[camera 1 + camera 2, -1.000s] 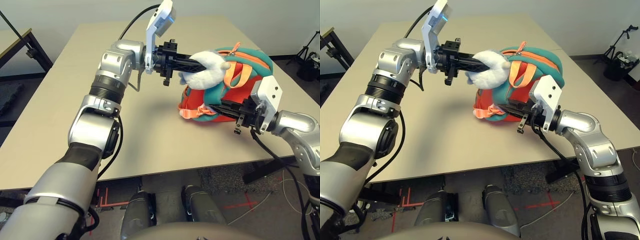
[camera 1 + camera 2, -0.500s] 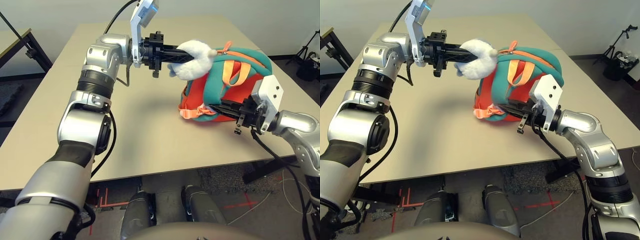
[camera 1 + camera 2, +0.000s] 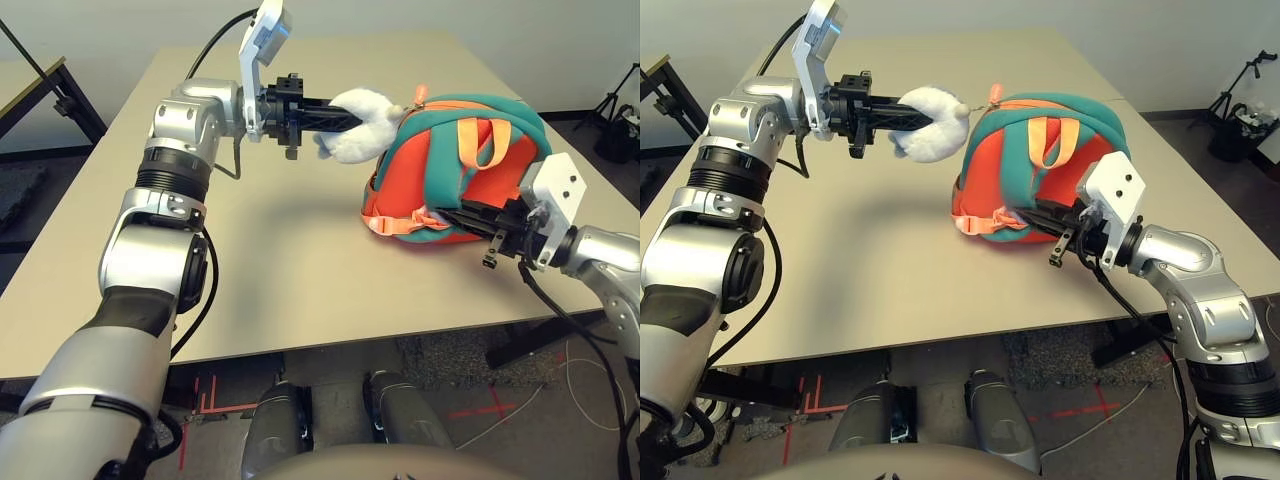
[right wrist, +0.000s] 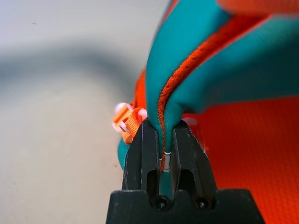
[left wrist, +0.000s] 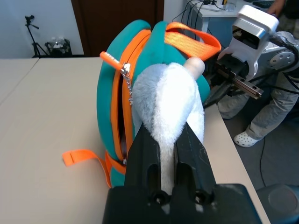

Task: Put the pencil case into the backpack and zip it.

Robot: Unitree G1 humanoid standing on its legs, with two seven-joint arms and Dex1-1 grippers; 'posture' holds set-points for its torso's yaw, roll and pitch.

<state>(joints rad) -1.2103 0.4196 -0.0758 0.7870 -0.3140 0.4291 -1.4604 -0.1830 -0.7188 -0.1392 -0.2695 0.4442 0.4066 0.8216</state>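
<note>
Resting on the tan table (image 3: 270,250), the orange backpack (image 3: 440,190) was being zipped; the pencil case was judged to be already inside. Its teal edge (image 4: 166,116) was clamped by the right gripper (image 3: 478,222) as an anchor. The left gripper (image 5: 164,144), closed on the plush toy (image 3: 925,135), should pull steadily along the zipper (image 5: 125,79), without lifting.

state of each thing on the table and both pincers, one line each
backpack: upright on the table, zipper partly open
plush toy: clamped and pulled away from the backpack
left pincer: shut on the plush toy
right pincer: shut on the backpack's teal edge
table: bare around the backpack
</note>
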